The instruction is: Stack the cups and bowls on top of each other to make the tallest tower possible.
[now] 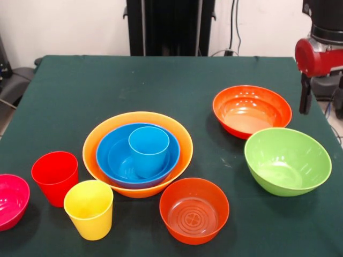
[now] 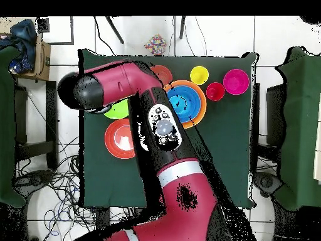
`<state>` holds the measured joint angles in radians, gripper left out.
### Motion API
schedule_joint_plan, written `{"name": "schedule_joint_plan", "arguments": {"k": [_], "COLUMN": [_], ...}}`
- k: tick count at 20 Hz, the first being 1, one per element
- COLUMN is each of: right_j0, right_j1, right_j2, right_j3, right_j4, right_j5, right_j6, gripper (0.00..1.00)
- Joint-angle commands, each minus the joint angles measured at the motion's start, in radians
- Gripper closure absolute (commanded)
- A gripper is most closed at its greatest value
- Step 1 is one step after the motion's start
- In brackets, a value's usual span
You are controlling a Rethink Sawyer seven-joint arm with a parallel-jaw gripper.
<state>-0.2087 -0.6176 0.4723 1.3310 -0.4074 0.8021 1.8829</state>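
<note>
The tower [image 1: 138,154] is being formed by a blue bowl [image 1: 115,152] nested in the pale orange bowl [image 1: 179,140], with the light blue cup [image 1: 148,151] standing upright inside. Near the tower, the red cup [image 1: 54,177], the yellow cup [image 1: 89,209] and the magenta bowl [image 1: 10,201] are being kept on one side, the lime green bowl [image 1: 287,160] and a red-orange bowl [image 1: 252,111] on the other, and another red-orange bowl [image 1: 194,210] just beside it. The gripper [image 1: 305,93] is being held well apart from the tower, beside the farther red-orange bowl; its jaws are open
</note>
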Motion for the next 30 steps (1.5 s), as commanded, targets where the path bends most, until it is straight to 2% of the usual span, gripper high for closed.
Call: {"name": "schedule_joint_plan", "arguments": {"k": [1, 8, 18, 30], "right_j0": [0.049, 0.008, 0.094, 0.103], "right_j1": [0.054, 0.049, 0.17, 0.213], "right_j2": [-0.127, -0.122, -0.204, -0.278], "right_j3": [0.141, 0.228, 0.12, 0.127], "right_j4": [-0.11, -0.122, -0.192, -0.248], "right_j5": [-0.152, -0.266, -0.365, -0.435], "right_j6": [0.135, 0.031, 0.041, 0.032], "gripper": [0.0, 0.0, 0.0, 0.0]}}
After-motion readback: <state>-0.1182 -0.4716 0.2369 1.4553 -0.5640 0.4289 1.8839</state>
